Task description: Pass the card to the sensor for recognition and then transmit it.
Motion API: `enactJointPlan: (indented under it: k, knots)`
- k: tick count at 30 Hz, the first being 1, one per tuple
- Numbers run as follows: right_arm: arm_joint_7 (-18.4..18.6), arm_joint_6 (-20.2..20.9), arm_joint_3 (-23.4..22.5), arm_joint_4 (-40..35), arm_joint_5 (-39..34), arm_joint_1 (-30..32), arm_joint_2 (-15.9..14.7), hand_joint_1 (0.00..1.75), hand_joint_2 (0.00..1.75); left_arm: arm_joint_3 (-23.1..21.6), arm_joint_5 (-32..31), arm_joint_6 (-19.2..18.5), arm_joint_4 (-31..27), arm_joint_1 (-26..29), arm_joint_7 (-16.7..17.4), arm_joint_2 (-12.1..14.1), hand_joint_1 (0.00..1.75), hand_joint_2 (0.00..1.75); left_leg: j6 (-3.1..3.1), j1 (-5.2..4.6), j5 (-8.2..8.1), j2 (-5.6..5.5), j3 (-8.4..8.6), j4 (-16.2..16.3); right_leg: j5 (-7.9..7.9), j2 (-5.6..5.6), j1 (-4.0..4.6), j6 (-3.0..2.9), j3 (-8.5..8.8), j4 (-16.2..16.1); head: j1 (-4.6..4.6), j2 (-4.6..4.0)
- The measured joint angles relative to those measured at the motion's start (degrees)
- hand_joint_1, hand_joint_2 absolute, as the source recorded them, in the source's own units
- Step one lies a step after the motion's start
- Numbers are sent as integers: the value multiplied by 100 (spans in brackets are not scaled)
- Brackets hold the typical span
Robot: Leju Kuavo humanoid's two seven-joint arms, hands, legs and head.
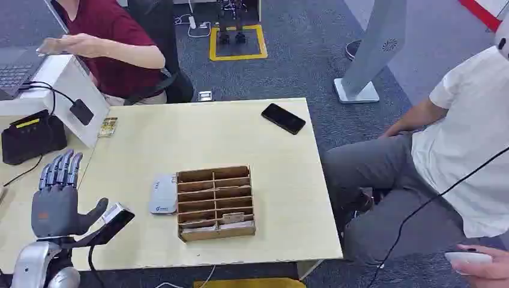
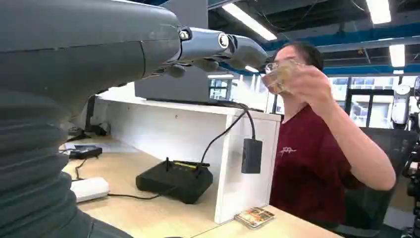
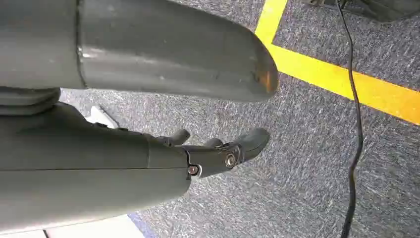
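My left hand (image 1: 57,198) is raised over the table's front left corner, fingers pointing forward and spread, holding nothing. In the left wrist view its fingers (image 2: 218,44) reach toward a person in a dark red shirt (image 2: 317,163), who holds a clear cup up to their face. A black sensor box (image 1: 31,137) with a yellow label sits on the left side desk. A white flat reader (image 1: 162,194) lies beside a wooden slotted box (image 1: 216,203). My right hand (image 3: 223,151) hangs over grey carpet with nothing in it.
A small stack of cards (image 1: 108,126) lies by a white partition (image 1: 72,90). A black phone (image 1: 283,118) rests at the table's far right. A seated person in white (image 1: 462,150) is close to the table's right edge. Cables trail near the black box.
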Motion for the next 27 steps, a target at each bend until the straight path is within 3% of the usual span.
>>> enactJointPlan:
  k: [22, 23, 24, 25, 27]
  knots:
    - [26, 0, 118, 0, 0, -2, 11, 0, 0, 7, -208, 107, 0, -298, 175, -111, 0, 175, 0, 0, 0, 0, 0, 0, 0, 0, 0, 0, -1, 0, 0, 0]
    - [28, 0, 122, 0, 0, -2, 11, 0, 0, 9, -208, 111, 0, -309, 177, -118, 12, 175, 0, 0, 0, 0, 0, 0, 0, 0, 0, 0, -1, 0, 2, 0]
    - [31, 0, 129, 0, 2, -2, 13, 0, 0, 13, -216, 111, 0, -317, 177, -127, 106, 175, 0, 0, 0, 0, 0, 0, 0, 0, 0, 0, -1, 0, 0, 0]
    - [35, 0, 133, 0, 2, -2, 13, 0, 0, 33, -221, 111, 0, -327, 179, -142, 175, 175, 0, 0, 0, 1, 0, 0, 0, 1, 0, 0, -1, 0, 0, 0]
    - [39, 0, 135, 0, 2, -1, 15, 0, 0, 46, -214, 94, 2, -344, 177, -160, 175, 175, 0, 0, 0, 1, 0, 0, 0, 1, 0, 0, -1, 0, 0, 0]
